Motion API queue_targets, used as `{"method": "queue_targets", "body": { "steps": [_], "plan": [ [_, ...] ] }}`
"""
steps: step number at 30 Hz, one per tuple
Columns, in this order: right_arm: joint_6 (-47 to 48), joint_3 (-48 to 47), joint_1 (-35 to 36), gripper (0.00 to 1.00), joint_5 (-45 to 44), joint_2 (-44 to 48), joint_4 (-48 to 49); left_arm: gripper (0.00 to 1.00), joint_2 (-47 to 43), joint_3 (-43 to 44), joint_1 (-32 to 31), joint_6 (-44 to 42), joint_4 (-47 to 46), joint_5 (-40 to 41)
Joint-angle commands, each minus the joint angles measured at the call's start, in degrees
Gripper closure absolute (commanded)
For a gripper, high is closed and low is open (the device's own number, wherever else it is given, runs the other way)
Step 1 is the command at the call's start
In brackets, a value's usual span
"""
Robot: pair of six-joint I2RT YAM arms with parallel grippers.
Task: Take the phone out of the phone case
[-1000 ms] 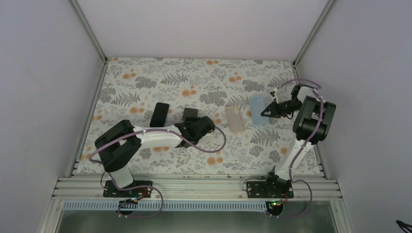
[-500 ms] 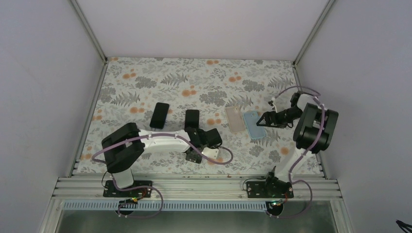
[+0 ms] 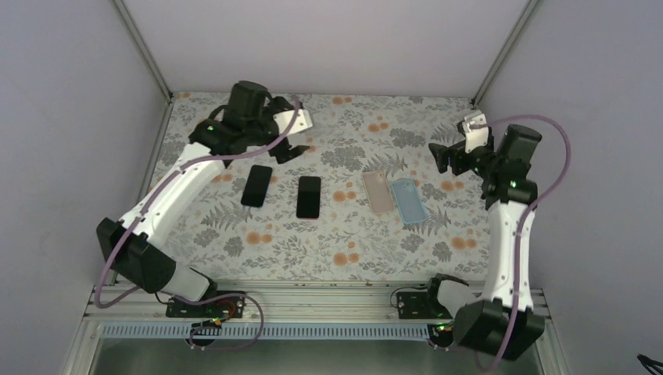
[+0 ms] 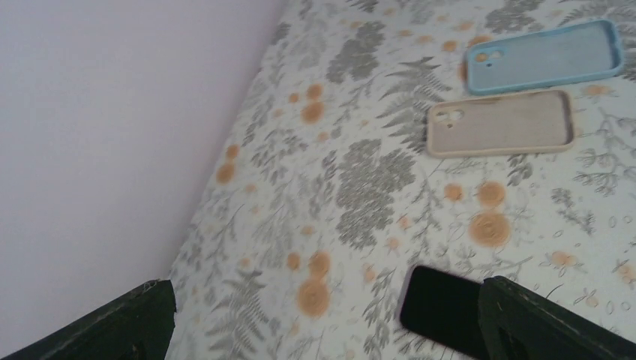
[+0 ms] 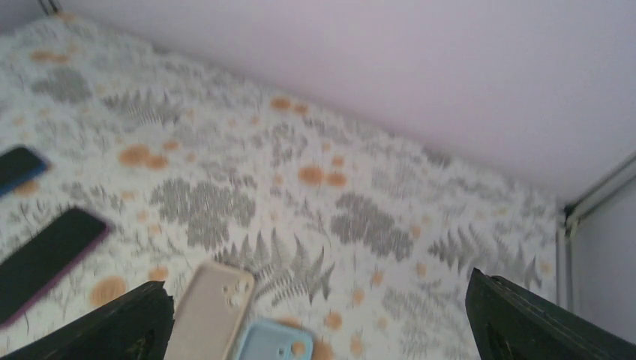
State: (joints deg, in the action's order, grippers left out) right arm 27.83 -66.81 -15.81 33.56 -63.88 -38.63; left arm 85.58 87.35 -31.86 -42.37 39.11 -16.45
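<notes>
Two black phones [image 3: 256,185] [image 3: 309,197] lie flat side by side, left of the mat's middle. To their right lie two empty phone cases, a beige one [image 3: 379,191] and a light blue one [image 3: 406,201], hollow side up and touching along their long edges. My left gripper [image 3: 291,147] hangs open high above the back left, holding nothing. Its wrist view shows a phone [image 4: 442,309] by the right finger and both cases [image 4: 501,124] [image 4: 544,56] farther off. Raised at the back right, my right gripper [image 3: 442,156] is open and empty above the cases [image 5: 206,311] [image 5: 270,343].
A floral mat [image 3: 344,242] covers the table. Lilac walls close in the left, back and right sides, with metal corner posts [image 3: 145,47] at the back. The aluminium rail [image 3: 313,301] with both arm bases runs along the near edge.
Both grippers opened and both arms rose off the mat toward the back. The right arm left the blue case beside the beige one; the left arm left a phone flat near the middle.
</notes>
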Motion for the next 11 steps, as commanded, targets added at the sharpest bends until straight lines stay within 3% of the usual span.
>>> {"method": "queue_targets", "body": {
  "steps": [1,6,11],
  "plan": [
    [-11.3,8.8,0.3,0.00,4.3,6.6,19.7,0.00,-2.2,-2.5,4.0,0.0,1.4,-7.2],
    [-15.3,12.6,1.8,0.00,-2.9,7.6,23.1,0.00,-4.3,-4.8,6.8,2.4,-0.4,-7.0],
    [-9.6,15.6,1.8,0.00,-0.3,6.8,23.7,0.00,-4.2,-4.3,7.8,3.3,-0.3,-7.3]
  ]
}}
